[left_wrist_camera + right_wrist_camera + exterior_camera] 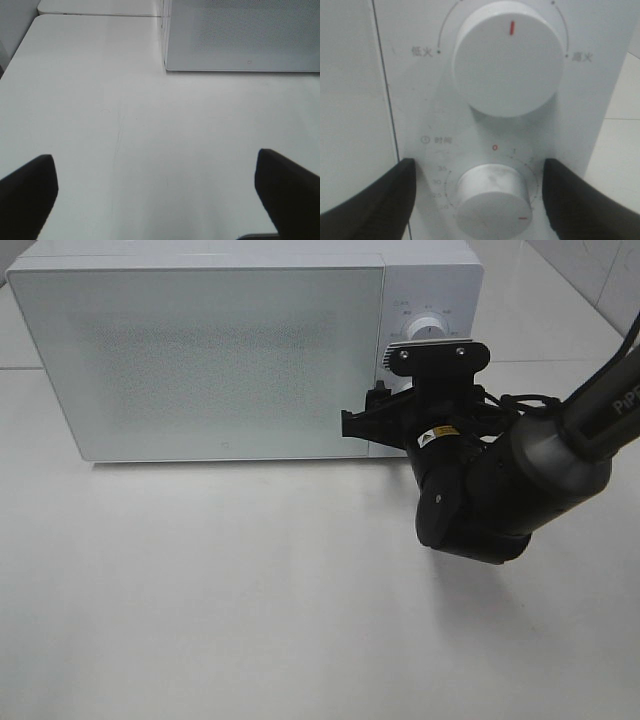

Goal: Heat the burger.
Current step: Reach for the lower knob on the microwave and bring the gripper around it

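The burger is not visible in any view. The white microwave (220, 350) stands at the back of the table with its frosted door (200, 360) closed. My right gripper (385, 410) is up against the control panel. In the right wrist view it (479, 167) is open, one finger on each side of the timer knob (492, 195), with a gap on both sides. The knob's red mark is turned away from the 0. Above it is the larger power knob (507, 60). My left gripper (155, 157) hangs open over bare table, holding nothing.
The microwave's front left corner (167, 65) shows in the left wrist view, with the white table (250, 600) stretching in front of it. A seam between table sections (100, 14) runs near the far edge. The right arm (500, 490) hangs over the table's right side.
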You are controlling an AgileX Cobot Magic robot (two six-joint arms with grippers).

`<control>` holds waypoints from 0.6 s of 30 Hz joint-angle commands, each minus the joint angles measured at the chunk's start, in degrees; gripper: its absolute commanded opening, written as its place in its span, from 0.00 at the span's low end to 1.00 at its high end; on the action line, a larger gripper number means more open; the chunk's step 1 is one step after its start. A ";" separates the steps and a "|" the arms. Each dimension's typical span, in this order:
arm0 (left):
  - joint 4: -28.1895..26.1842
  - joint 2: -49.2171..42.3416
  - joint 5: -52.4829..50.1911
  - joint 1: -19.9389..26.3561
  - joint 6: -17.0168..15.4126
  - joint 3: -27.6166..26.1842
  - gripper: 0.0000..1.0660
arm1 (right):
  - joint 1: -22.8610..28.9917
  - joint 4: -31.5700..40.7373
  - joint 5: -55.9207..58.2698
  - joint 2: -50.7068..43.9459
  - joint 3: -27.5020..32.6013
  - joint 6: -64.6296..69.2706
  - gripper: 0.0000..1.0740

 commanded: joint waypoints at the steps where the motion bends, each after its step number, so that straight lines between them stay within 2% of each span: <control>1: 0.06 -1.20 -0.74 0.00 -0.46 0.23 0.94 | -0.17 0.00 -3.15 0.00 -0.86 0.29 0.55; 3: 0.06 -1.20 -0.74 0.00 -0.46 0.23 0.94 | -0.17 0.00 -2.86 0.00 -0.86 0.29 0.52; 5: 0.06 -1.20 -0.74 0.00 -0.46 0.23 0.94 | -0.17 0.00 -0.52 0.06 -0.86 0.29 0.38; 8: 0.06 -1.20 -0.74 0.00 -0.46 0.23 0.94 | -0.17 0.00 -0.40 0.06 -0.86 0.29 0.36; 9: 0.06 -1.20 -0.74 0.00 -0.46 0.23 0.94 | -0.17 0.00 -0.40 0.06 -0.86 0.29 0.30; 11: 0.06 -1.20 -0.74 0.00 -0.46 0.23 0.94 | -0.17 -0.06 -0.40 0.06 -0.86 0.29 0.27; 13: 0.06 -1.20 -0.74 0.00 -0.46 0.23 0.94 | -0.17 -0.11 0.69 0.06 -0.86 0.52 0.15; 16: 0.06 -1.20 -0.74 0.00 -0.46 0.23 0.94 | -0.17 -0.17 0.97 0.06 -0.86 0.97 0.13; 18: 0.06 -1.20 -0.74 0.00 -0.46 0.23 0.94 | -0.17 -0.17 1.26 0.06 -0.86 2.81 0.08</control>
